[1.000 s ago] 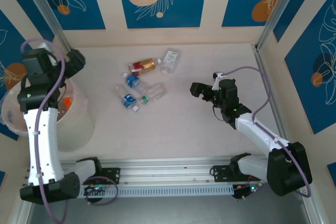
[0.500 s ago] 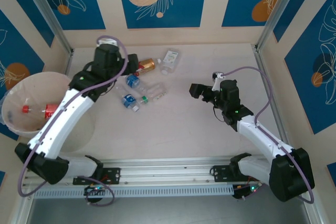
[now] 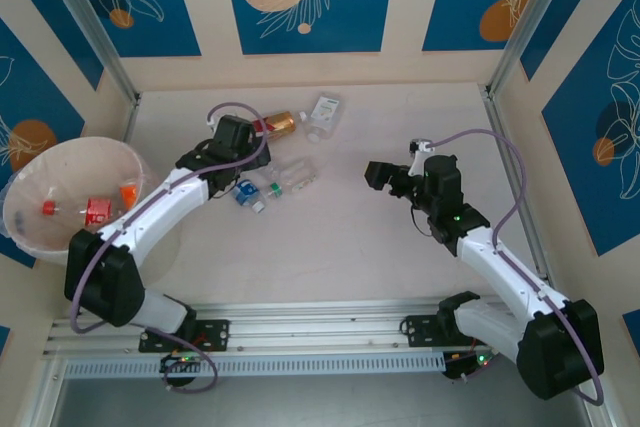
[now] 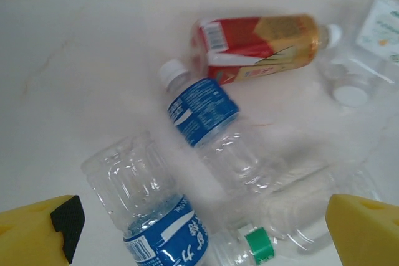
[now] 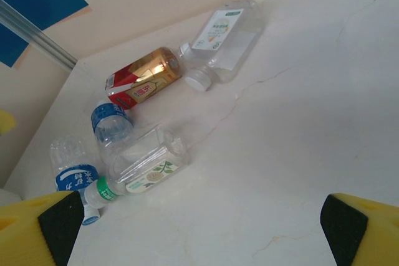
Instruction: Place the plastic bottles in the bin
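**Top external view:** The large round cream-pink translucent plastic bin [image 3: 70,172] stands well apart from both sets of jaws. It holds two bottles with red or orange parts. Five small plastic bottles [image 3: 290,179] lie clustered on the pale table [image 3: 330,237], close under the left jaws. Judged status: partly done.

**Left wrist view:** The left jaws stand wide and empty. Between the tips lie a clear blue-labelled bottle [image 4: 159,235] and a clear green-capped bottle [image 4: 293,222]. Beyond them lies a red-and-gold labelled bottle [image 4: 262,45].

**Right wrist view:** The right jaws stand wide and empty. The cluster lies well ahead, toward the left tip.
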